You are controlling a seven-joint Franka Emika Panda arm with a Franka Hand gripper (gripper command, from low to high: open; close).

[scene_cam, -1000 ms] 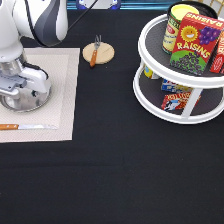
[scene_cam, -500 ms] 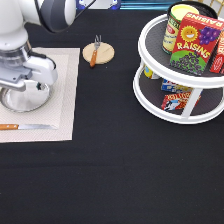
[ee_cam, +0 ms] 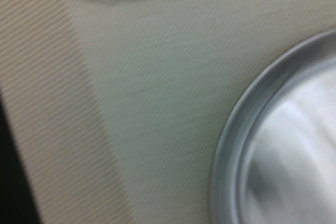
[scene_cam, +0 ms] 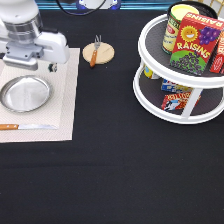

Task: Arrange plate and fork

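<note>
Presently we find the gripper (scene_cam: 31, 64) poised over the far edge of the beige placemat (scene_cam: 65, 100) at the exterior view's left, holding nothing that we can make out; its fingers are spread wide. The plate (scene_cam: 25, 93) lies flat on the placemat just at the gripper's 6 o'clock, and the wrist view shows its raised rim (ee_cam: 240, 135) against the woven mat. The fork (scene_cam: 94, 50) lies well apart from the gripper, toward 2 o'clock, resting across the wooden coaster (scene_cam: 102, 54) off the mat; its long axis runs roughly 12 to 6, tines at 12 and handle at 6. A knife (scene_cam: 25, 127) lies on the mat at the plate's 6 o'clock, its axis running 9 to 3. We judge the plate placed and the fork not yet brought to the mat. Bare dark table (scene_cam: 110, 165) separates gripper and fork. The two-tier turntable (scene_cam: 180, 75) of groceries stands at 3 o'clock, well clear.
</note>
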